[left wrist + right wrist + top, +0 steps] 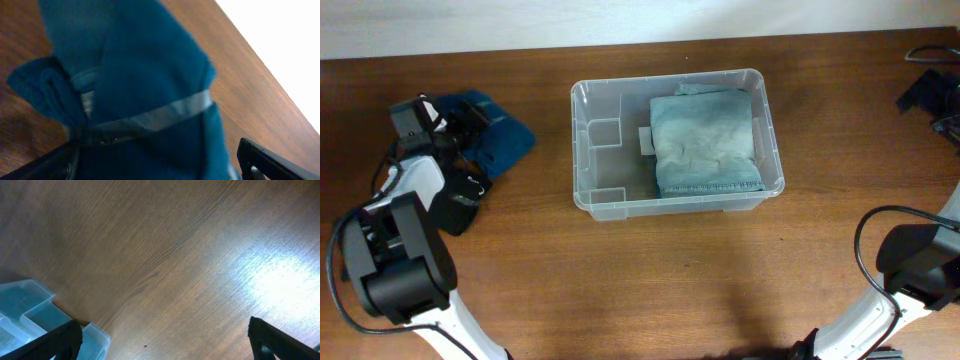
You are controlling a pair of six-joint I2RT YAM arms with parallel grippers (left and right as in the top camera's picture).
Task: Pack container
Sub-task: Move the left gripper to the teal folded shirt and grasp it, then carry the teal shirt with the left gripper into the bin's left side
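The clear plastic container (582,150) stands at the table's middle, with a white label (645,141) on its base. A folded light teal towel (705,140) lies in its right half. A dark blue cloth (505,135) lies on the table left of the container. My left gripper (468,130) is at that cloth. In the left wrist view its fingers (155,162) are spread wide on either side of the blue cloth (140,75). My right gripper (165,340) is open and empty over bare wood, with a corner of the container (30,305) at lower left.
My right gripper is at the table's far right corner. The right arm's body (920,262) is at the lower right. The container's left half holds only moulded recesses (605,132).
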